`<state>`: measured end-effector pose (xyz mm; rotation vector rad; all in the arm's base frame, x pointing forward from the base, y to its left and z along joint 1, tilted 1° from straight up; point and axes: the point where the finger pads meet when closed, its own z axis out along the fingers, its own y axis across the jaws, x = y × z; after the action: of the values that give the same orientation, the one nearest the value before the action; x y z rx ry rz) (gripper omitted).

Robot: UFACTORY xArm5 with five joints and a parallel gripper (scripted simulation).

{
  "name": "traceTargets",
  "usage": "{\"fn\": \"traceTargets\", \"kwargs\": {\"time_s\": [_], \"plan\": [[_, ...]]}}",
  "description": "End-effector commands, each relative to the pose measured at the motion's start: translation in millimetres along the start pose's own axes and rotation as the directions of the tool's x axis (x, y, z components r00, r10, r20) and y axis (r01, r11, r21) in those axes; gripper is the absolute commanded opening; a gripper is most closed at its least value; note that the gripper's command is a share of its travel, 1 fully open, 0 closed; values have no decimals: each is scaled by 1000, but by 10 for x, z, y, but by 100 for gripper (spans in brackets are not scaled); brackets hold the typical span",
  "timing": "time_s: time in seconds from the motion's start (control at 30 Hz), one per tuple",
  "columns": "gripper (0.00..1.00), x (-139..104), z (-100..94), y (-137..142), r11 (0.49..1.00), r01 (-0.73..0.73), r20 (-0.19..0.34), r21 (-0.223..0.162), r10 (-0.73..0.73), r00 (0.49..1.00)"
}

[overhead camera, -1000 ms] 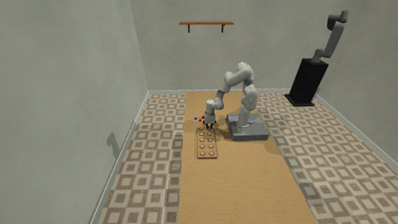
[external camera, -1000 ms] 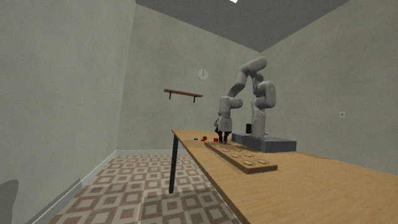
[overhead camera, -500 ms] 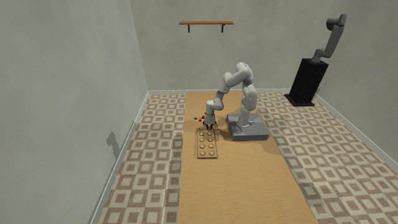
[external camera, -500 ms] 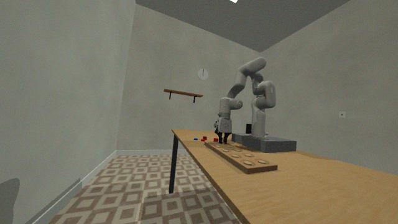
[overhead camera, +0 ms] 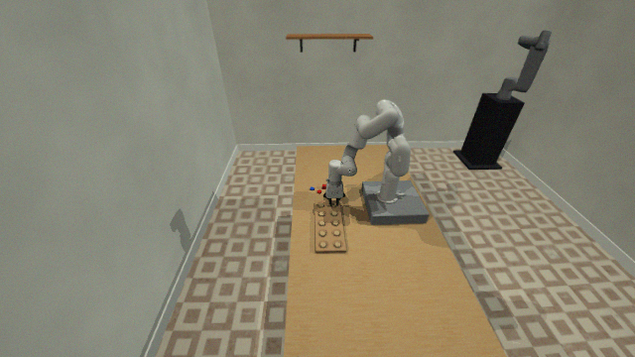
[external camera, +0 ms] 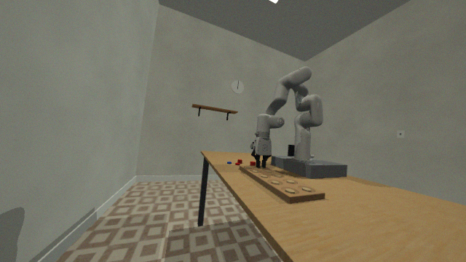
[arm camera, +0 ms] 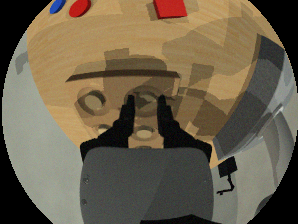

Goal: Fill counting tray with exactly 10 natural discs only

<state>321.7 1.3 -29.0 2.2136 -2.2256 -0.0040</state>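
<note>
Looking at the counting tray (overhead camera: 317,248), I see it flat on the surface, just in front of the arm's base. Natural discs (overhead camera: 322,233) lie in the eight pockets that the top view shows. The gripper (overhead camera: 333,200) covers the far row, so I cannot count that row from there.

The gripper stands low over the far right pocket. Its fingers are only a little apart, and I judge they do not clamp anything. If a disc sits between them, it is loose.

Several things can go wrong here, in my opinion. A disc that lands on the edge of its pocket rests tilted and does not count. If the fingers rise before they have parted enough, they can lift the disc out again. A sideways move this low can push the tray, or disturb the neighbour disc. Beyond the tray lie the coloured pieces, a blue disc (arm camera: 57,6), a red disc and two red squares, which must stay on the surface.

The wrist view shows the far left pocket (arm camera: 93,102) beside the fingers, though I cannot tell if it is filled. The exterior view alone shows how close the gripper (external camera: 261,164) is to the tray's top.
</note>
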Motion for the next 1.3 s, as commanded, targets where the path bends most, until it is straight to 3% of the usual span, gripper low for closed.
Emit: {"fn": "traceTargets", "kwargs": {"time_s": [0.0,0.77,0.87,1.03,1.27], "plan": [[33,0,-6,-11,1000,0,0,3,0,1000],[33,-1,-18,-12,1000,0,0,3,0,1000],[33,-3,-138,-21,1000,0,0,3,0,1000],[33,-13,-562,-21,1000,0,0,3,0,1000],[33,-21,-885,-22,1000,0,0,3,0,1000]]}}
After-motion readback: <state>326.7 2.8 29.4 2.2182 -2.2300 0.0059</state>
